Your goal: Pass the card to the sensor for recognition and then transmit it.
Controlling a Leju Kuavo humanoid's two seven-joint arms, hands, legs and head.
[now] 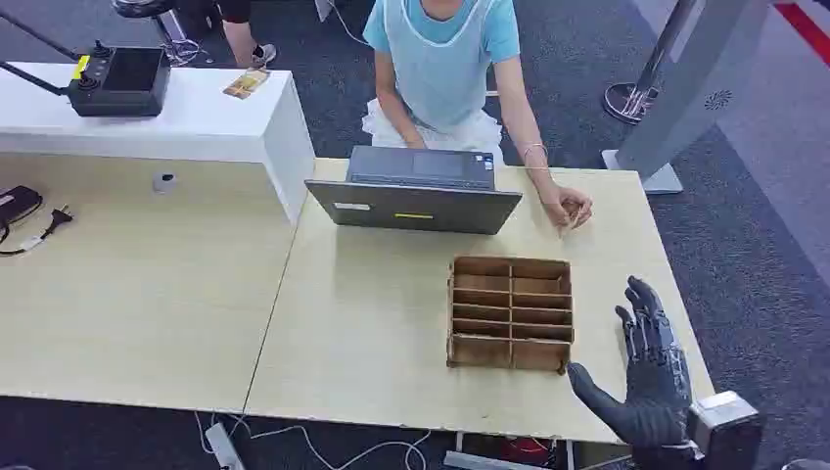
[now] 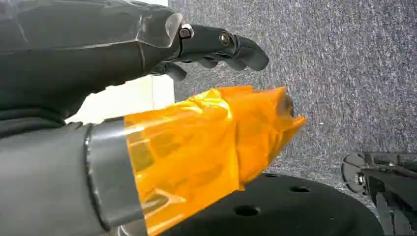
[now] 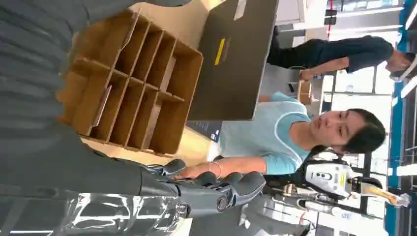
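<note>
- Right hand (image 1: 648, 377) sat nearest the head camera at the table's near right corner, fingers spread apart and gripping nothing, thumb angled toward the box.
- Left hand (image 2: 147, 123) hung over grey carpet in its wrist view, fingers loosely extended, thumb wrapped in orange tape (image 2: 206, 147); nothing was between them, so it was empty too.
- Just beside the right hand stood the cardboard divider box (image 1: 510, 312), slots open upward; whether a card lay in any of them, I could not tell.
- Beyond it, the person's hand (image 1: 568, 208) rested on the table (image 1: 362, 323) with something small at the fingertips, possibly the card, too small to be sure.
- Risk as I judged it: a thin flat card offered at the table edge could slip through those broad fingers, or a reach could knock the light box or the laptop (image 1: 415, 191) behind it.
- Another risk: with a person's hand so near, a fast reach could bump it.
- Farther back, a dark remote controller sat on the white counter (image 1: 196, 122), a long stretch away.
- Readable writing: none. A yellow strip and a white sticker on the laptop lid were illegible.
</note>
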